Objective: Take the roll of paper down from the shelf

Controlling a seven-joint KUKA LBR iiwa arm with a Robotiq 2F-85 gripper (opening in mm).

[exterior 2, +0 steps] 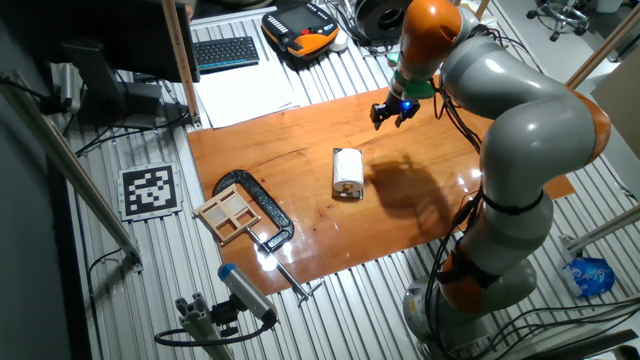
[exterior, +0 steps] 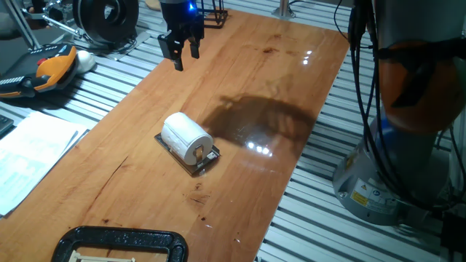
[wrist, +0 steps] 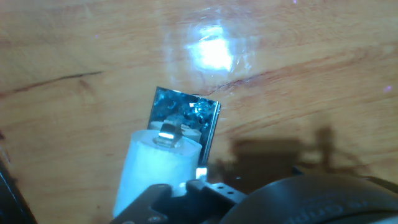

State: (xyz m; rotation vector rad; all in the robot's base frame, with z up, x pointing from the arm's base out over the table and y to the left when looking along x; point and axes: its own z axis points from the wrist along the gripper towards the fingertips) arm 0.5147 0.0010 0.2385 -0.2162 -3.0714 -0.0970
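Note:
The roll of paper [exterior: 185, 137] is white with a tan core at its near end. It lies on its side on the shelf [exterior: 204, 164], a small shiny grey metal plate on the wooden table. My gripper [exterior: 185, 52] hangs above the table's far end, well behind the roll, open and empty. In the other fixed view the gripper [exterior 2: 393, 114] is up and right of the roll [exterior 2: 347, 170]. In the hand view the roll [wrist: 157, 171] sits low and left on the shiny plate [wrist: 186, 114], with its lower end hidden behind dark parts of my hand.
A large black clamp [exterior: 120, 244] lies at the table's near edge, beside a wooden frame [exterior 2: 232, 212]. Flat white paper sheets [exterior: 29, 149] and an orange-black handset [exterior: 51, 67] lie off the table to the left. My arm's base [exterior: 393, 167] stands at the right.

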